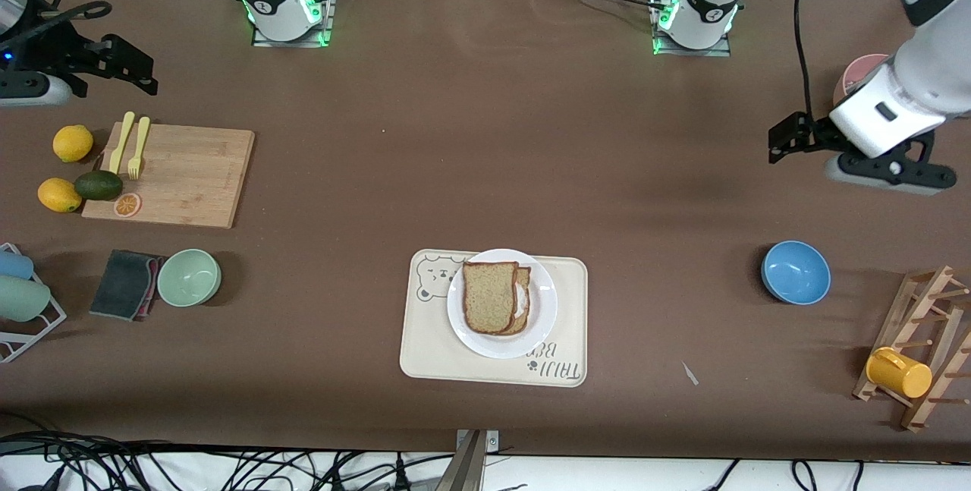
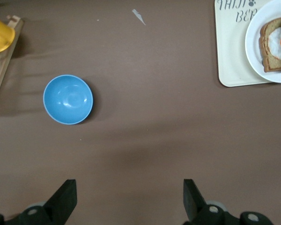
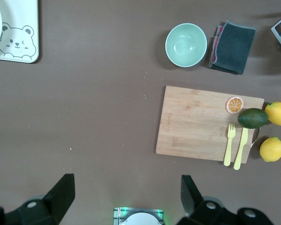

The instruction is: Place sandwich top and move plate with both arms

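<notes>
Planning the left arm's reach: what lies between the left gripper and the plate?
Mostly bare brown table. The left wrist view shows the left gripper open, the blue bowl off beside that path, and the plate on the bear tray.

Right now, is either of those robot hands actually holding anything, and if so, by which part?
Nothing is held. The left gripper hangs open over bare table near the blue bowl; the right gripper hangs open over bare table near the cutting board.

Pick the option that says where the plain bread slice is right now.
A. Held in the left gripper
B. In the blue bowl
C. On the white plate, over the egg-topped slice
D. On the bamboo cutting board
C: the front view shows the sandwich top lying on the plate, covering most of the egg slice.
</notes>
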### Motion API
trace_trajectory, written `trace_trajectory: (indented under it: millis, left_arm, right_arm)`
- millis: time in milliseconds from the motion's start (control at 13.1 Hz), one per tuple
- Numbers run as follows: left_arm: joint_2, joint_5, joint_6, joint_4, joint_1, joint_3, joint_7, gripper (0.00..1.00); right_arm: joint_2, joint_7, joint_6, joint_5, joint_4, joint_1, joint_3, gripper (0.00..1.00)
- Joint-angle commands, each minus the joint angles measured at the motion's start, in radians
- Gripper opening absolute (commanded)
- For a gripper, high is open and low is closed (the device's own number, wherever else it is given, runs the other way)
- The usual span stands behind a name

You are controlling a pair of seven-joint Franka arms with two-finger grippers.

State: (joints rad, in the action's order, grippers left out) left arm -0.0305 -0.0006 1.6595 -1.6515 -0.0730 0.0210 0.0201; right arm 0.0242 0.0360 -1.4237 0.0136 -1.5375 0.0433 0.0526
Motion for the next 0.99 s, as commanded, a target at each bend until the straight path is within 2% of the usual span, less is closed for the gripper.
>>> trace_trajectory:
  millis: [0,229,458,917]
  left_arm:
    - [0.047,0.021,0.026,-0.051,0.022,0.014,-0.051,1.0]
    - [0.047,0.019,0.019,-0.051,0.033,0.017,-0.048,1.0]
    - [0.023,0.024,0.011,-0.011,0.025,0.024,-0.049,1.0]
    - [0.021,0.022,0.011,-0.011,0.025,0.022,-0.051,1.0]
  right_arm:
    - [0.014,-0.018,-0.009,0.016,-0.018,-0.023,0.015,1.0]
    - [0.014,-0.019,0.006,0.012,-0.015,-0.03,0.012,1.0]
    - [0.014,-0.018,0.002,0.012,-0.013,-0.03,0.01,1.0]
    - [0.013,-0.008,-0.004,0.011,-0.013,-0.03,0.01,1.0]
